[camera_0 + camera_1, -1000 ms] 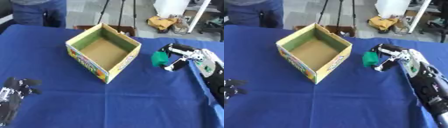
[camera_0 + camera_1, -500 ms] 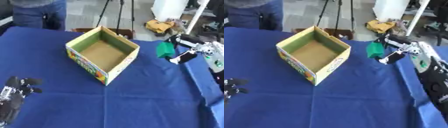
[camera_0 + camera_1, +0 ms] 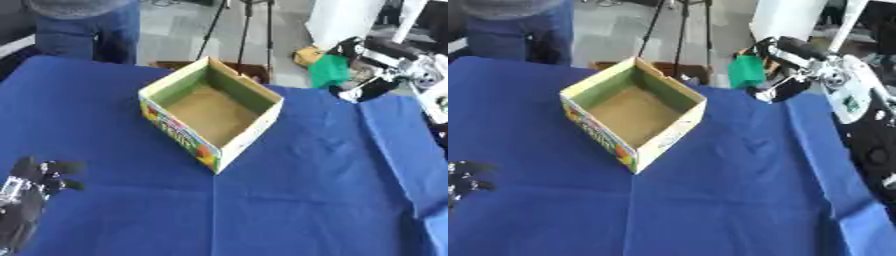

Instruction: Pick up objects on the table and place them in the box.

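Open cardboard box (image 3: 213, 112) set corner-on near table centre, interior bare; blue cloth (image 3: 306, 200) unobstructed all round it. Green object (image 3: 330, 71) held aloft over the table, right of the box; soft, blocky, long axis roughly upright. Right hand (image 3: 372, 65) fingers curled round it. Left hand (image 3: 31, 187) at lower left, fingers relaxed.

The right hand (image 3: 376, 65) is raised at about two o'clock, its black and silver fingers curled round a small green object (image 3: 330, 70). The left hand (image 3: 31, 182) rests at eight o'clock, fingers relaxed and pointing right.
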